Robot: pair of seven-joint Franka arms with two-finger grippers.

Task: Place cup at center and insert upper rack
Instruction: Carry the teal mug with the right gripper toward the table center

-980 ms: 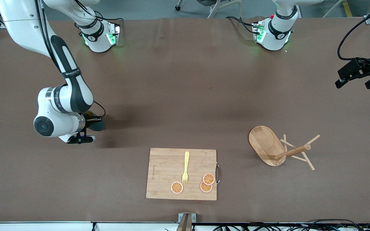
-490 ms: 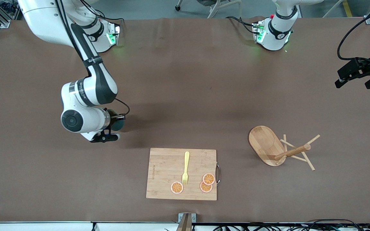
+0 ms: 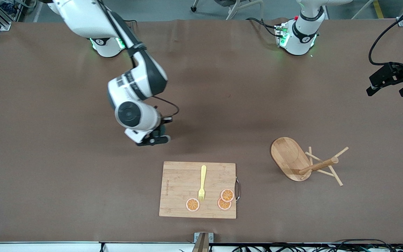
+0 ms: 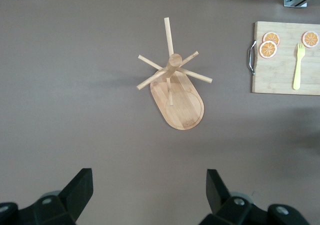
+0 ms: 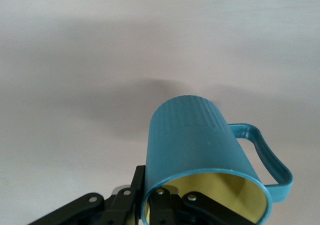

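The right gripper [image 5: 155,202], fingers clamped on the cup's [image 5: 205,155] rim, carries it above the surface near the middle, while the left gripper [image 4: 147,190], fingers apart, waits high up, off to the side of the upright upper rack [image 3: 303,161].

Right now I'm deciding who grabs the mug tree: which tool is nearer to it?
Left. The left tool hangs open toward its own end of the table, with the mug tree in its view; the right tool, carrying the cup, is over mid-table.
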